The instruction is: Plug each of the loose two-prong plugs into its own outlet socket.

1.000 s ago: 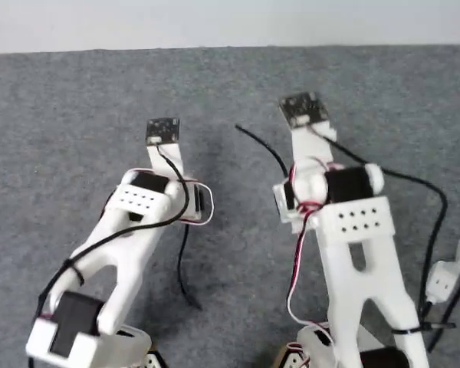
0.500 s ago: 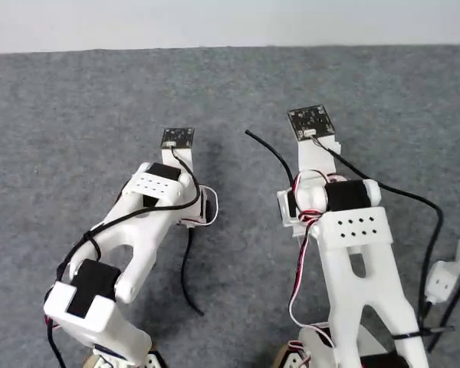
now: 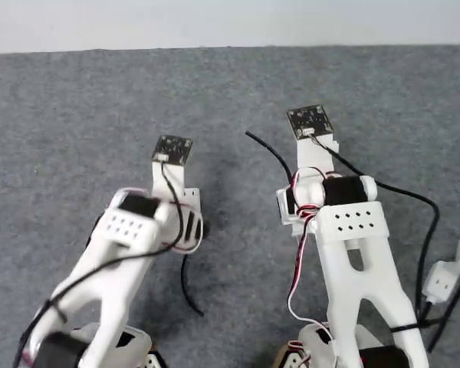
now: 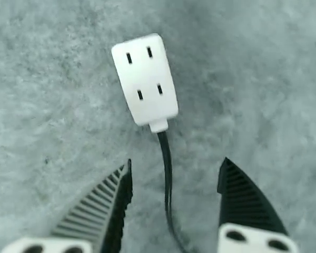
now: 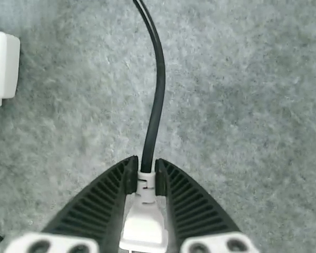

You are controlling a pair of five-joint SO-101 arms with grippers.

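Observation:
A white outlet block [image 4: 145, 79] with two pairs of slots lies flat on the grey carpet. Its black cord [image 4: 166, 174] runs back between the fingers of my left gripper [image 4: 175, 171], which is open above the cord and a short way behind the block. My right gripper [image 5: 146, 163] is shut on a white two-prong plug [image 5: 142, 224], held low over the carpet. The plug's black cord [image 5: 157, 89] leads away ahead of it. The outlet block [image 5: 0, 63] also shows off to the side of the right gripper. From above, the left arm [image 3: 138, 222] and right arm [image 3: 345, 222] hide both grippers.
Grey carpet [image 3: 77, 115] covers the table up to a pale wall at the back. A black cable [image 3: 261, 149] trails between the arms, and another [image 3: 188, 284] curls near the left arm's base. White cable fittings [image 3: 445, 280] lie at the right edge.
Both wrists have drawn back a little toward the near edge. The left arm also turned its gripper and is still moving; the right arm is still moving slowly.

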